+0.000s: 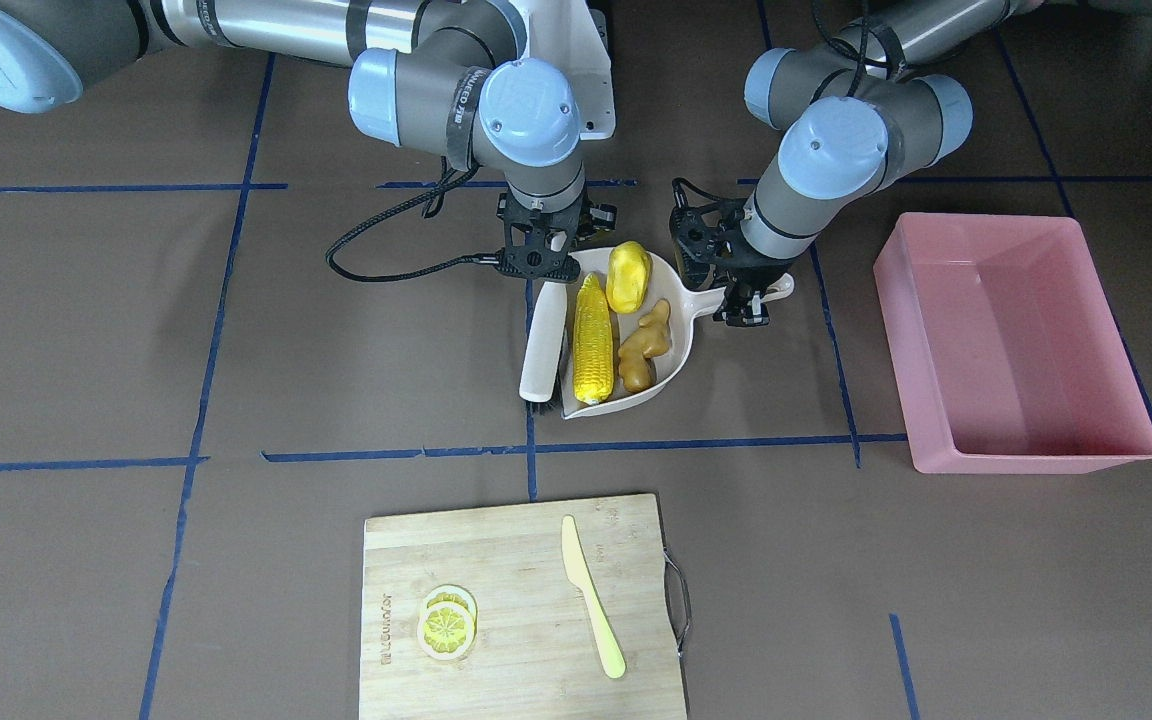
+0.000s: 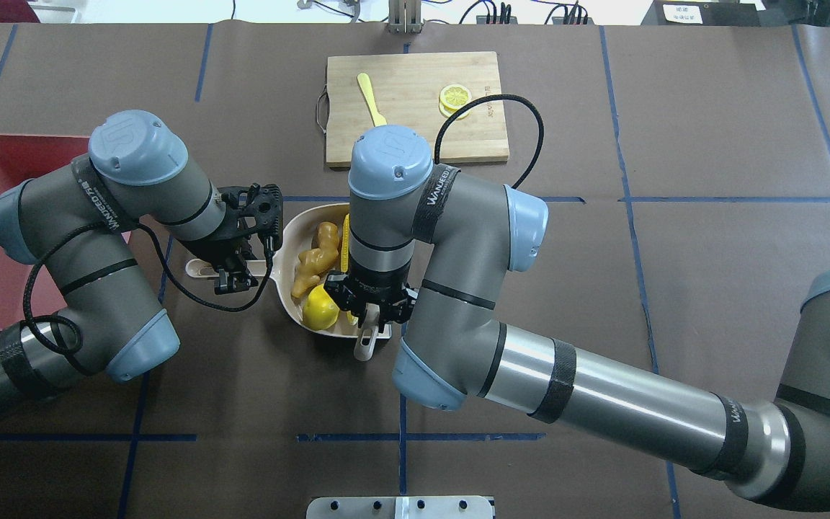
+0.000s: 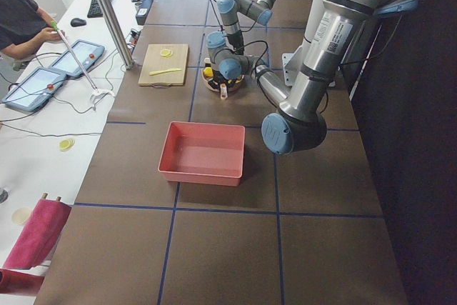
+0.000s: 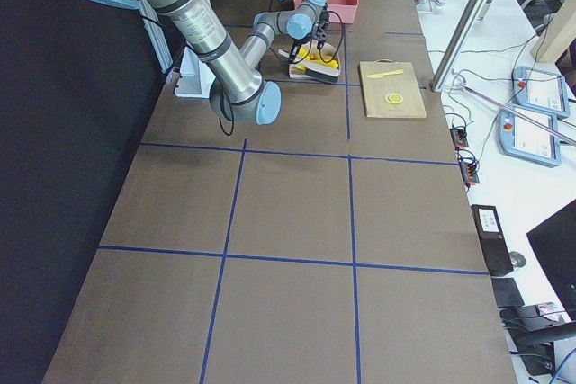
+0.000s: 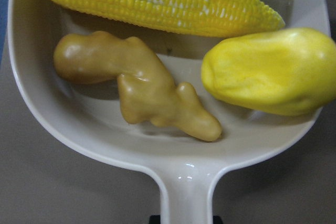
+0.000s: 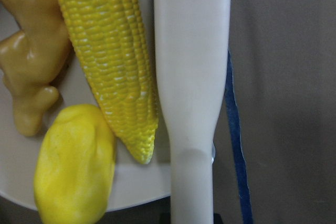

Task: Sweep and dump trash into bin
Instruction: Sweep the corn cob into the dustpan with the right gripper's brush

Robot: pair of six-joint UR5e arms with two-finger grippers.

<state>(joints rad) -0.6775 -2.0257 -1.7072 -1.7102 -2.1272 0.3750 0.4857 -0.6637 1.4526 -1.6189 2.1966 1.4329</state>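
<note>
Brown table (image 1: 236, 350): corn cob (image 1: 592, 340), yellow lump (image 1: 628, 277) and ginger root (image 1: 644, 345) all sit inside the dustpan (image 1: 678, 292), where I have the left gripper (image 1: 746, 310) clamped on its handle (image 1: 779, 288) for the carry to the bin (image 1: 1036, 460) well apart from it, and the right gripper (image 1: 536, 265) pinching the brush (image 1: 543, 345) along its mouth, probably blocking spills.

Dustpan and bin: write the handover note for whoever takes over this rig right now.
Left gripper: shut on the dustpan handle.
Right gripper: shut on the brush, which lies along the dustpan's open side.
Trash: corn cob, yellow lump and ginger root all lie inside the dustpan, which appears to rest on the table.
Bin: on the robot's left of the dustpan, apart from it, nothing visible inside.
Done: sweeping.
Left: lift the dustpan, carry it over the bin, tip the three pieces in.
</note>
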